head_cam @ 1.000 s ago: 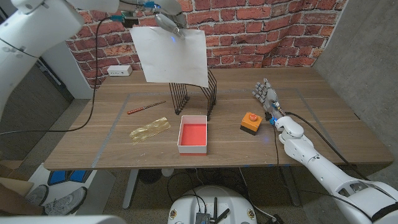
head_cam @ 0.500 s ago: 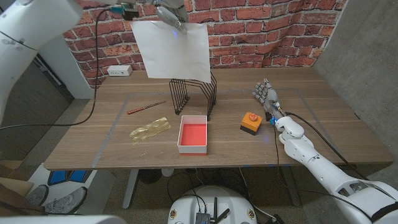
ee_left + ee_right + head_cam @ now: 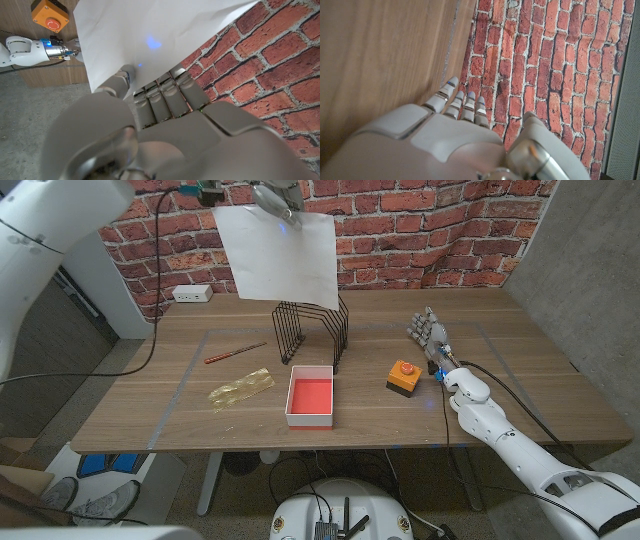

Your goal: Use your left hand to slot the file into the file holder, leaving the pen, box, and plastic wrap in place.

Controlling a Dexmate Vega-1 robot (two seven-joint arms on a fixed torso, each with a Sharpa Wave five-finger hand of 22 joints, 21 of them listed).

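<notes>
A white file sheet (image 3: 280, 258) hangs high above the table, pinched at its top edge by my left hand (image 3: 275, 197). Its lower edge hovers just over the black wire file holder (image 3: 312, 333), which stands mid-table towards the back. In the left wrist view my left hand (image 3: 160, 105) grips the file (image 3: 150, 35) between thumb and fingers. My right hand (image 3: 428, 333) waits over the table's right part, fingers apart, holding nothing; the same right hand (image 3: 455, 115) points towards the brick wall.
A pen (image 3: 236, 352) lies left of the holder. Crumpled plastic wrap (image 3: 240, 388) sits in front of it. A white box with a red inside (image 3: 310, 395) stands before the holder. An orange button box (image 3: 402, 375) sits near my right hand.
My left hand has carried the file slightly up and to the right, over the holder. The right arm has stayed still.
</notes>
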